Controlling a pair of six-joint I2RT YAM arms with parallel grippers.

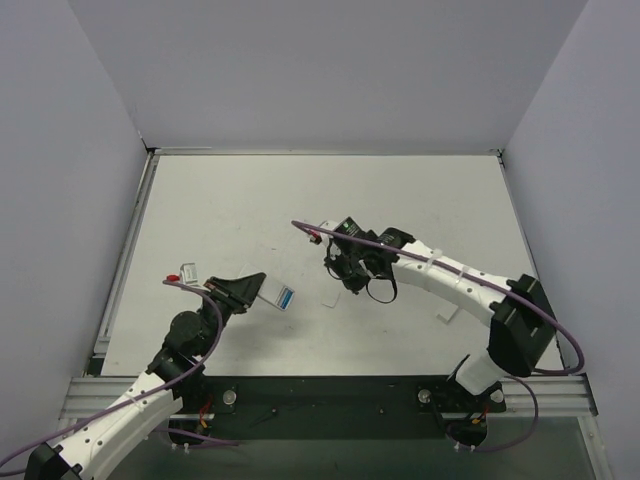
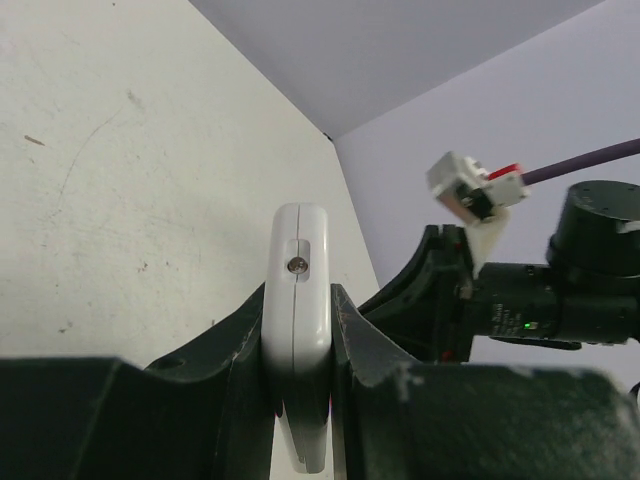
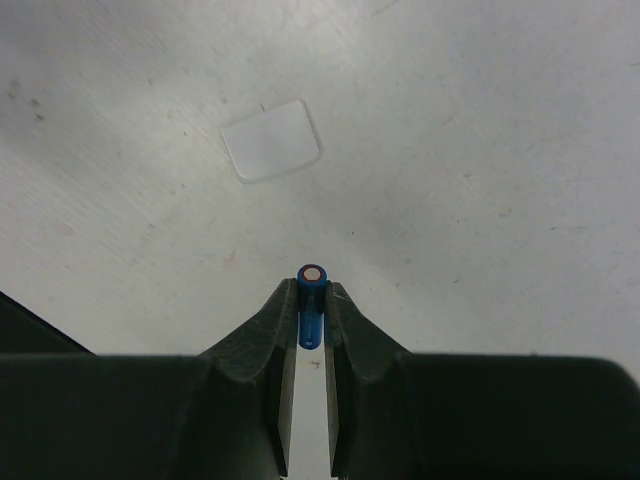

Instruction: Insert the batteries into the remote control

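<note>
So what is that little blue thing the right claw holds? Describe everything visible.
A battery: a tiny bright blue cylinder, glossy, with a pale metal-looking cap on its far end. The right gripper pinches its sides between two dark fingers, its axis running along them, seemingly above the white table. Nothing else touches it.

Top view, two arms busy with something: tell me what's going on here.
The left gripper is clamped on the white remote control, gripping it by its sides. The right gripper pinches one blue battery between its fingertips above the table, apart from the remote, so it is not yet loaded. A small flat white piece, possibly the battery cover, lies on the table beyond it.
</note>
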